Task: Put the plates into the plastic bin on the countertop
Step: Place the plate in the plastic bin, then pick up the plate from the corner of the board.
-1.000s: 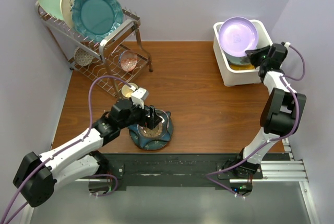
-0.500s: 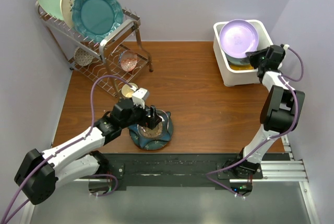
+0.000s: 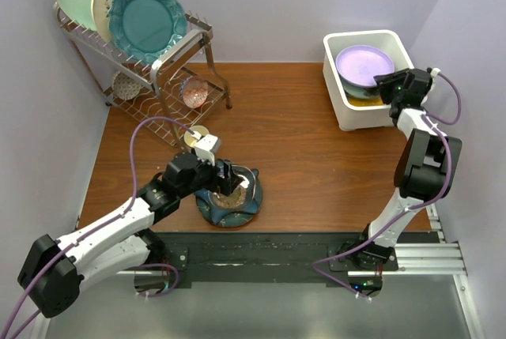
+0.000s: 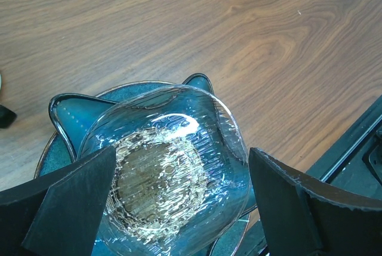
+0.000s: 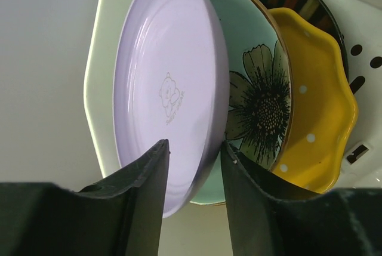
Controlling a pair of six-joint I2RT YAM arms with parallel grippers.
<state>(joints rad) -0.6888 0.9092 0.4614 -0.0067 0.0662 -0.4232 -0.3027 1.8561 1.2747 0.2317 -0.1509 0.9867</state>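
Observation:
The white plastic bin (image 3: 349, 114) stands at the back right of the countertop (image 3: 300, 149). A lavender plate (image 3: 364, 62) lies in it on a pale green flowered plate (image 5: 262, 89) and a yellow dotted one (image 5: 316, 107). My right gripper (image 3: 383, 80) is at the bin's right rim. Its jaws (image 5: 194, 144) are parted, with the lavender plate's (image 5: 173, 89) rim loose between them. My left gripper (image 3: 229, 177) stands wide open over a clear glass plate (image 4: 167, 166), which rests on a dark teal plate (image 4: 71, 113) near the front. Neither left finger touches the glass.
A wire rack (image 3: 174, 54) at the back left holds three upright plates (image 3: 146, 19), with small dishes (image 3: 194, 91) on its lower shelf. A small cream cup (image 3: 195, 137) sits just behind my left gripper. The right wall is close to the bin.
My right jaws have opened. The lavender plate has dropped from a steep tilt to lie flatter in the bin. The left gripper has edged slightly to the left.

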